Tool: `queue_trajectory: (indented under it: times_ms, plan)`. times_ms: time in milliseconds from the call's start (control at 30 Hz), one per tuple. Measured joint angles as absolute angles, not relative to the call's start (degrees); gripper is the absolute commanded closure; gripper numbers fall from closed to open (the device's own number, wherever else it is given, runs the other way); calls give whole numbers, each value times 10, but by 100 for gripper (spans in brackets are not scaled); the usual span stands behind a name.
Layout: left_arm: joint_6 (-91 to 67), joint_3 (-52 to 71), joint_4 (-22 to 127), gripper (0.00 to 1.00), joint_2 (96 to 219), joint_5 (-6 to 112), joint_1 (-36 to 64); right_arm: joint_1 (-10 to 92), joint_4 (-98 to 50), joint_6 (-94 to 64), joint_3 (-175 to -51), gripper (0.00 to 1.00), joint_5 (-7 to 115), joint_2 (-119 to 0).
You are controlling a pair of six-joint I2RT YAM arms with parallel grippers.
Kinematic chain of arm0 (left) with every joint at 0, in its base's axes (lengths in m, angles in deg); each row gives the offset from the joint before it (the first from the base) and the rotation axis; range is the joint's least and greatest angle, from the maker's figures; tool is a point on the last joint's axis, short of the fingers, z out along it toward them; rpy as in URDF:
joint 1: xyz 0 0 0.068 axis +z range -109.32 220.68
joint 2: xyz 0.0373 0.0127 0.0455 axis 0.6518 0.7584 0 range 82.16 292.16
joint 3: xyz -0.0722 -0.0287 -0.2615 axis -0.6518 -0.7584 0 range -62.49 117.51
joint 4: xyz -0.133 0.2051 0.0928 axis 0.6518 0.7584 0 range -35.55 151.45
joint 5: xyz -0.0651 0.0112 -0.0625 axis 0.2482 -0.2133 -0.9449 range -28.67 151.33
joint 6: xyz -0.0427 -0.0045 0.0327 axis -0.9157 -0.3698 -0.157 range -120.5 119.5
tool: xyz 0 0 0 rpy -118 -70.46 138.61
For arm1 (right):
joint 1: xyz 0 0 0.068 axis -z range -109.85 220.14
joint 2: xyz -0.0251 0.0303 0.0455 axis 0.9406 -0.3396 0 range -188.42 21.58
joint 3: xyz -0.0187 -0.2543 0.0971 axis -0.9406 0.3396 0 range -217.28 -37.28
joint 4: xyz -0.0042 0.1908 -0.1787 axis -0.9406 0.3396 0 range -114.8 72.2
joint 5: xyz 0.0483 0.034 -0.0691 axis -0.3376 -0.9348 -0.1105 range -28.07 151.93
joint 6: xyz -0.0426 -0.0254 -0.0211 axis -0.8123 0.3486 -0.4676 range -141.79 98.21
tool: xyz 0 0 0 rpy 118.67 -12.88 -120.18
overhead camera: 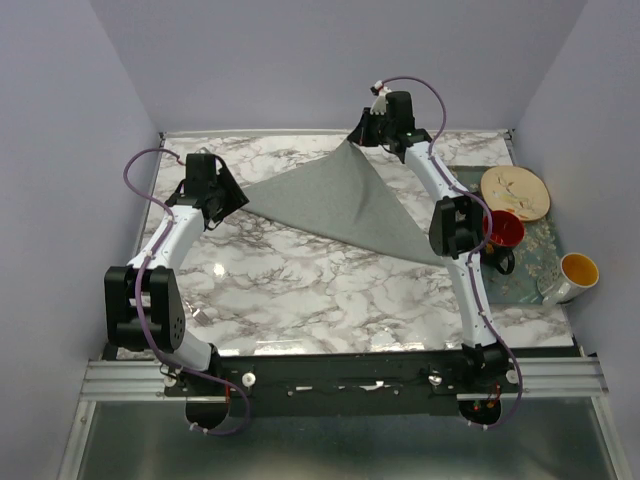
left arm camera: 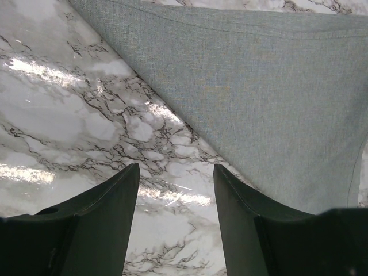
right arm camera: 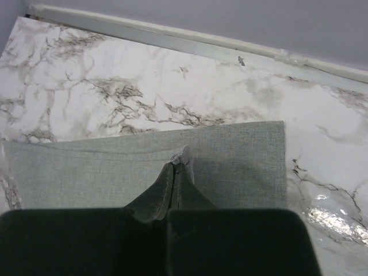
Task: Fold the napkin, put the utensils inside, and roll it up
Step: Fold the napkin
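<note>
The grey-green napkin is spread over the marble table as a folded triangle, its far corner raised. At that far corner my right gripper is shut on the cloth. In the right wrist view the pinched tip pokes out past the closed fingers of the right gripper, with the rest of the napkin lying flat below. My left gripper is open at the napkin's left corner. In the left wrist view the left gripper has only marble between its fingers, and the napkin edge runs beside the right finger. The utensils do not show.
A floral grey tray lies at the right edge with a round wooden plate, a red mug and a white mug with a yellow inside. The right arm's elbow hangs beside the red mug. Walls close the back and sides.
</note>
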State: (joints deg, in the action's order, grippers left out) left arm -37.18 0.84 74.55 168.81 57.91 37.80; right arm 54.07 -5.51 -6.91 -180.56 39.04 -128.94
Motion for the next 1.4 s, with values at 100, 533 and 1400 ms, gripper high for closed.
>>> queue_trajectory:
  times_ms: [100, 533, 1400]
  plan:
    - [-372, 8, 744, 37, 1689, 579, 378, 541, -70, -50, -1809, 98, 389, -1292]
    - [-375, 30, 743, 41, 1716, 578, 378, 548, -94, -7, -1809, 94, 393, -1296]
    - [-408, 117, 738, 56, 1817, 574, 379, 563, -115, 24, -1817, 28, 399, -1309]
